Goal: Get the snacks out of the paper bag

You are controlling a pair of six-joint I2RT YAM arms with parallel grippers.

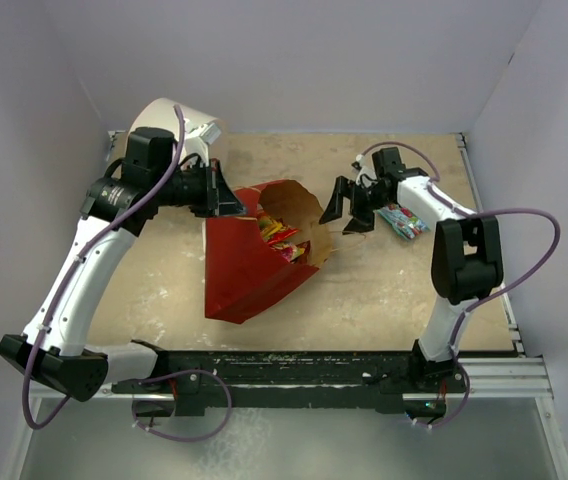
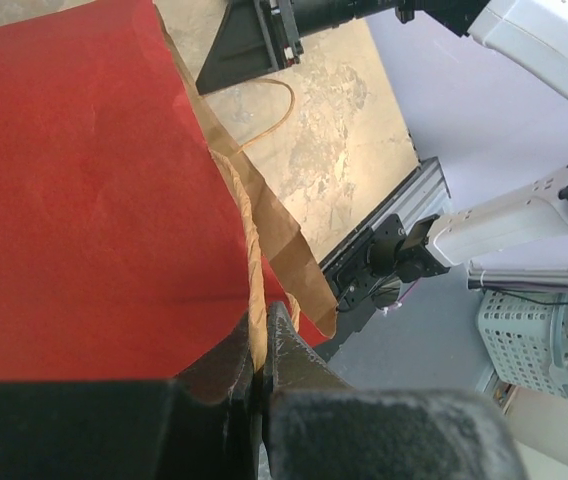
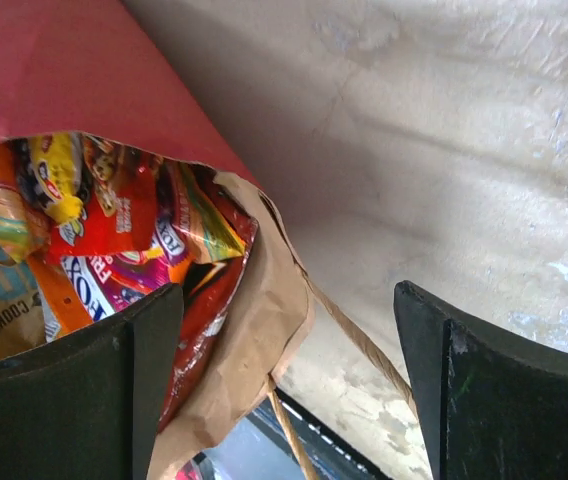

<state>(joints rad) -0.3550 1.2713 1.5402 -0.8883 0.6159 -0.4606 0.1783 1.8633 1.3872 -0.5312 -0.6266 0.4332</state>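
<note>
The paper bag [image 1: 236, 275] lies on its side on the desk [image 1: 384, 290], its long axis slanting from near-left to a mouth that gapes toward the right arm. The snacks [image 1: 279, 238] are bunched just inside that mouth. The right hand [image 1: 349, 212], spread wide and empty, hangs just beside the opening with the packets straight ahead, so it is plainly the nearer one. The left hand [image 1: 226, 197] is pinched tight on the string handle.

Plain pale lavender walls [image 1: 304, 60] box in a scuffed beige tabletop [image 1: 384, 300]; a pale plastic basket [image 2: 534, 345] sits past its edge.
</note>
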